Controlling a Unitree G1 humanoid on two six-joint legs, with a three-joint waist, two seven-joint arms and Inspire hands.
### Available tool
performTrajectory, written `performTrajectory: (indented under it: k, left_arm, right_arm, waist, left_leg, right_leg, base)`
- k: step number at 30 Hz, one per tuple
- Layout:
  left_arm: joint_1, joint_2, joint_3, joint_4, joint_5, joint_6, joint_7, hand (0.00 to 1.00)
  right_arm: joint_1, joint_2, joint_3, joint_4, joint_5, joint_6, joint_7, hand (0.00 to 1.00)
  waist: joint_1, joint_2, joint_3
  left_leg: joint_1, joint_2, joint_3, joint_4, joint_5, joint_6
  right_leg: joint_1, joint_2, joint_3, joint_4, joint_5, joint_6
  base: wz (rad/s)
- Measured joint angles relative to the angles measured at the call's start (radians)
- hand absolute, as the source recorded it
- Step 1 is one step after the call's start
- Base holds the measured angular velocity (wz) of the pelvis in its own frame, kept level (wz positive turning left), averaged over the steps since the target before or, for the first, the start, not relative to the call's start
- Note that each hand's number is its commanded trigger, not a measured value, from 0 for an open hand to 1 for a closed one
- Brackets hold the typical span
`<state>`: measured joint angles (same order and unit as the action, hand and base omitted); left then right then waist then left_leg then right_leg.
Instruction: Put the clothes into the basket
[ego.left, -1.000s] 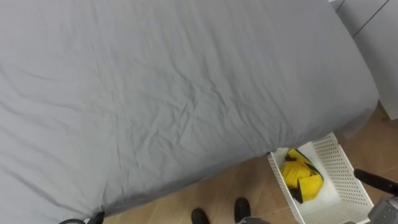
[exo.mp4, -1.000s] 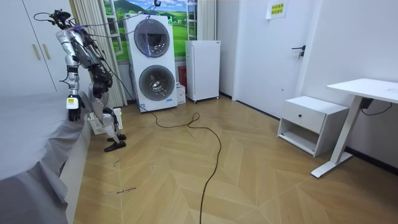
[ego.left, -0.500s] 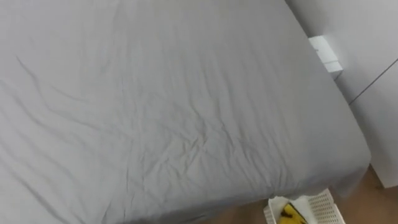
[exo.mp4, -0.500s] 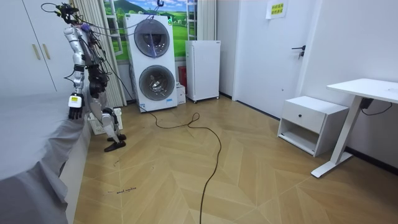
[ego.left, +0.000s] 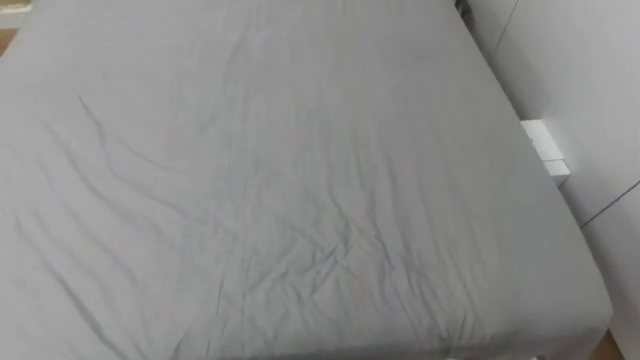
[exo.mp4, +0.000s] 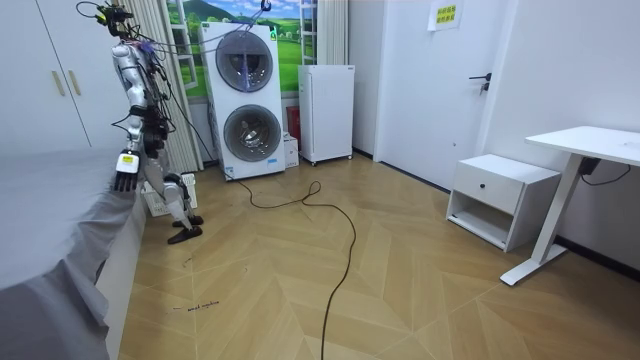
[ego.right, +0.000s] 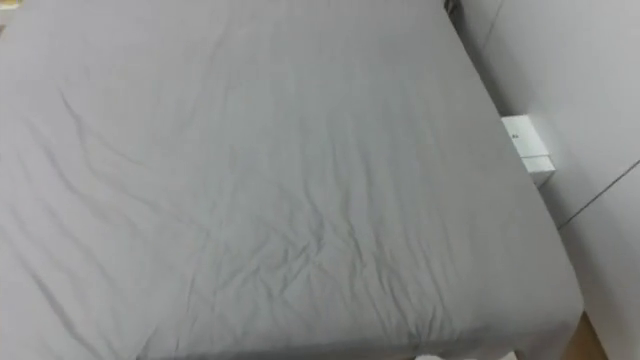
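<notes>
I stand upright at the side of a bed with a bare, creased grey sheet, facing it. In the room view the white basket stands on the floor just behind my legs, partly hidden by them. My left hand hangs at the bed's edge with its fingers straight down and nothing in it.
A white wardrobe borders the bed's far right side, with a small white box at its foot. In the room view stacked washing machines stand behind me, and a dark cable runs over the wooden floor.
I have straightened up from a bend, and my head's view has swung up from the basket with the yellow garment and the floor to the bed's sheet. My left hand stays at the bed's edge.
</notes>
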<state>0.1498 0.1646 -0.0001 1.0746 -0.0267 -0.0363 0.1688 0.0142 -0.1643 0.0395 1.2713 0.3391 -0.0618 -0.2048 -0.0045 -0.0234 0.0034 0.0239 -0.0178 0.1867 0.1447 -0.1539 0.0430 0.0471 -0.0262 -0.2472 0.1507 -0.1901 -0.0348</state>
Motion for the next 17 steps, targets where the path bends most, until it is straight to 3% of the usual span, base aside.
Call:
performTrajectory:
  k: [7, 12, 17]
  left_arm:
    - [0.014, -0.016, 0.019, 0.0, 0.0, 0.0, 0.017, 0.0]
    - [0.019, -0.04, 0.028, 0.001, 0.0, 0.0, 0.017, 0.0]
    - [0.016, -0.044, 0.028, 0.003, 0.001, 0.0, 0.016, 0.0]
  right_arm:
    - [0.002, 0.026, 0.038, 0.002, -0.083, 0.021, 0.047, 0.0]
    - [0.007, 0.038, 0.043, 0.003, -0.103, 0.021, 0.056, 0.0]
    - [0.007, 0.042, 0.057, 0.004, -0.113, 0.02, 0.08, 0.0]
  waist:
    - [0.035, 0.004, 0.0017]
    - [0.036, 0.003, 0.0021]
    - [0.037, 0.011, 0.0059]
  left_leg:
    - [0.016, 0.0, -0.015, 0.0, -0.013, 0.001]
    - [0.017, -0.006, -0.036, 0.0, -0.014, 0.001]
    - [0.023, -0.01, -0.039, -0.001, -0.014, 0.002]
  right_leg:
    - [0.021, 0.002, -0.008, 0.002, -0.009, 0.002]
    - [0.029, 0.002, -0.005, 0.001, -0.009, 0.003]
    - [0.038, 0.0, -0.004, -0.002, -0.009, 0.004]
  base:
    - [0.07]
    - [0.12]
    - [0.03]
